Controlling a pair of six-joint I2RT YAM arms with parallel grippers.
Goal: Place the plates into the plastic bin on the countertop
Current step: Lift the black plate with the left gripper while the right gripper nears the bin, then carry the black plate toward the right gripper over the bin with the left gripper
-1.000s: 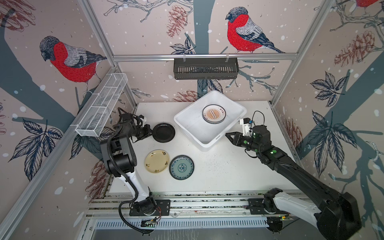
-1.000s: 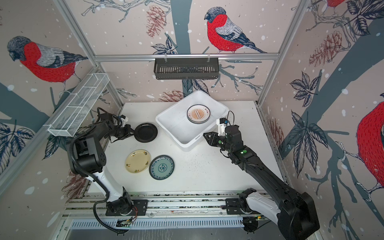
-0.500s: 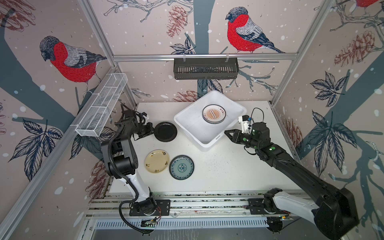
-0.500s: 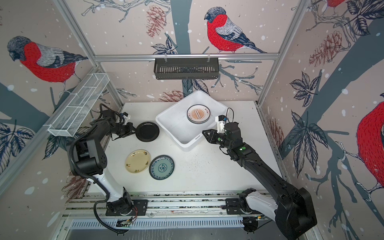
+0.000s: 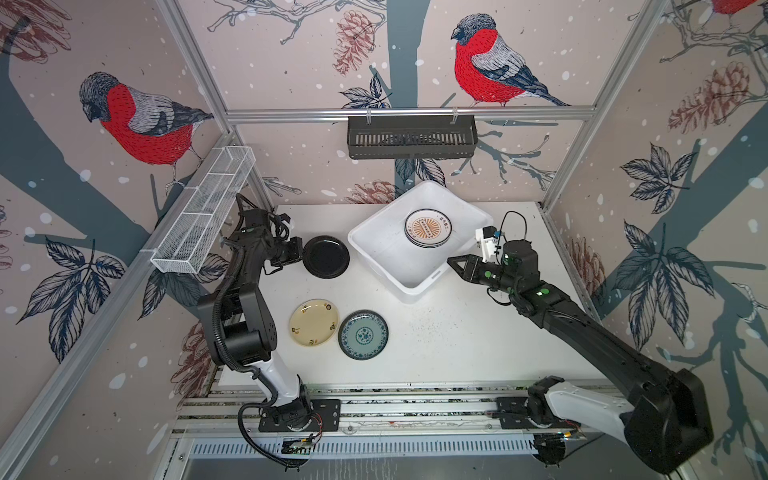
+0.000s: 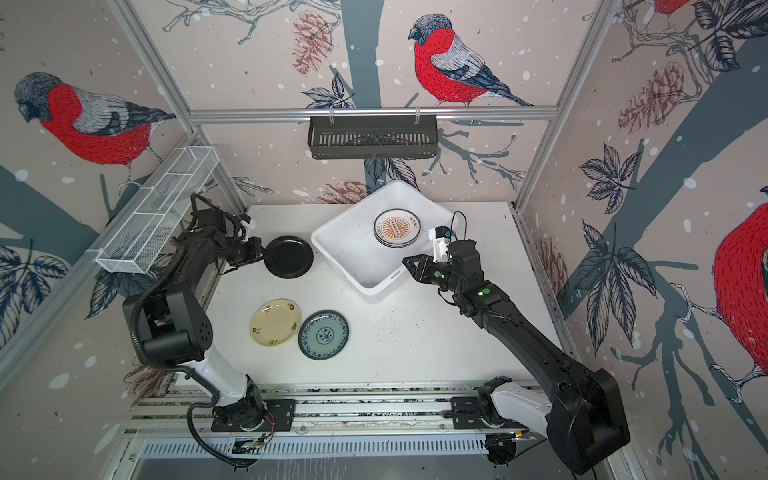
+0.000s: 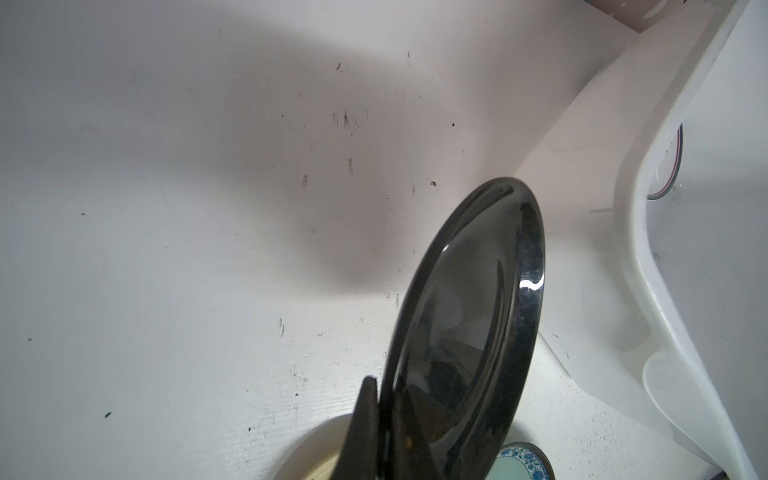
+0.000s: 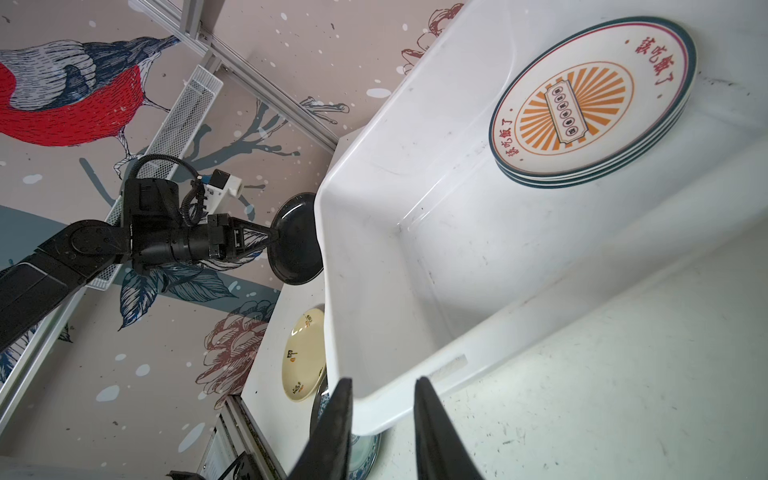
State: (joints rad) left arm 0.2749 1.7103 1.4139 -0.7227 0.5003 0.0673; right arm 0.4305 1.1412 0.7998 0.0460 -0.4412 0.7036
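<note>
**Near zone.** Two plates lie flat on the countertop (image 5: 457, 332), touching or nearly so. The cream-yellow plate (image 5: 314, 322) is on the left and the teal plate (image 5: 363, 334) is just right of it. Neither is gripped, and neither is yet in the bin.

**Middle zone, right.** The right gripper (image 5: 452, 262) sits just beside the near-right wall of the plastic bin (image 5: 374, 268). Its fingers are partly apart and nothing is clamped between them. In the wrist view the bin's rim shows in the gap, but contact cannot be confirmed.

**Middle zone, left.** The left gripper (image 5: 301, 254) is fully closed on the left rim of the black plate (image 5: 326, 256). The plate is off the countertop and tilted, with its free edge pointing right.

**Deciding relation.** The bin lies directly right of the held plate, and its left corner is just beside the plate's free edge. Fingers, plate and bin line up from left to right. The left arm is the nearer one and already has the load. In my judgement a carry to the right would have to lift the plate over the rolled rim. The tilted free edge could catch on that rim.

**Far zone.** A stack of plates, with the sunburst plate (image 5: 428, 227) on top, sits in the far-right part of the bin. The bin floor on the near-left side is bare.
</note>
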